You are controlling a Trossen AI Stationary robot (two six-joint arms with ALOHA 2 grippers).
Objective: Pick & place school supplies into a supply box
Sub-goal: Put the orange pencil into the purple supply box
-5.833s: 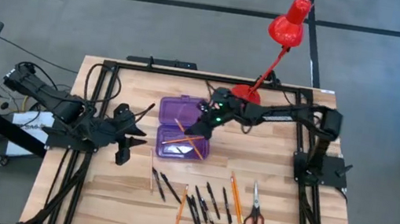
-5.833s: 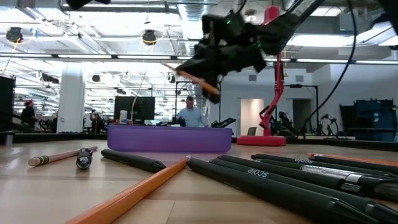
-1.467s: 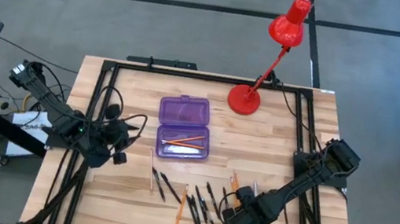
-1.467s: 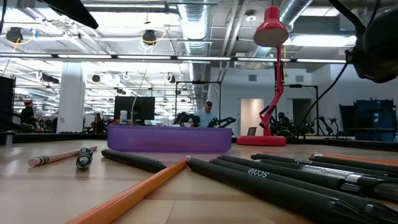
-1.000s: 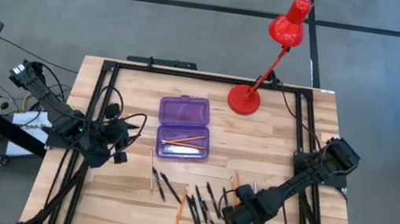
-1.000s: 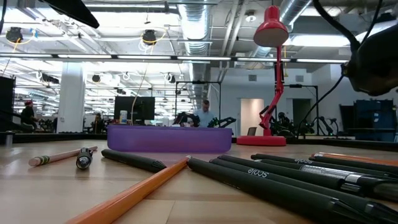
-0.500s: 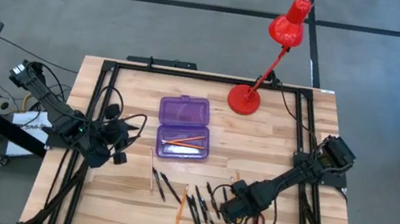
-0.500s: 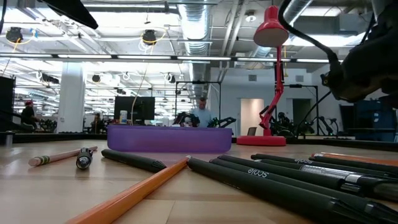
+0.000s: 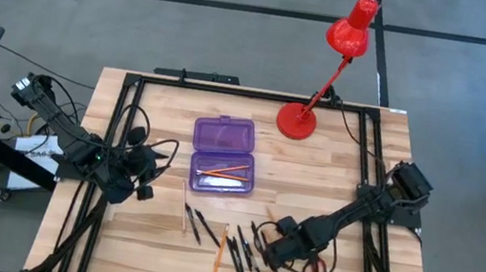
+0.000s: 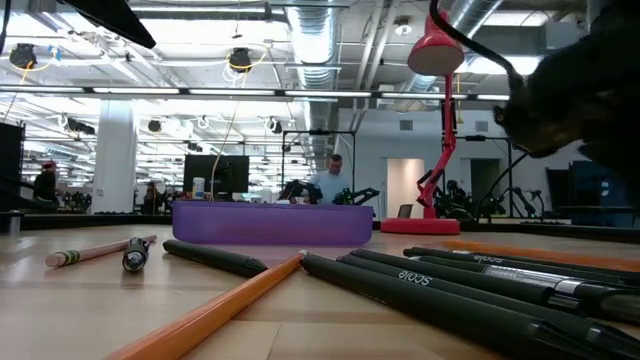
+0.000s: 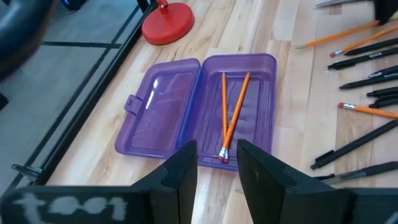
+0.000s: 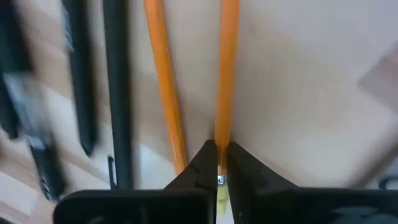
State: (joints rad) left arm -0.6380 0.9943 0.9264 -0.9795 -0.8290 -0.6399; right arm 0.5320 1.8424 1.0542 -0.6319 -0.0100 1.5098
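High view looks straight down; low view skims the tabletop; both share the box point(image 9: 222, 157).

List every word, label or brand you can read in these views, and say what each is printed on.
"scole", as best it reads, upside down: on a black pen lying near the low camera.
Fainter white print on the black pens behind it: too small to read.
White print on a black pen in the left wrist view: too small to read.
Purple supply box, pencils, red lamp: no readable text.
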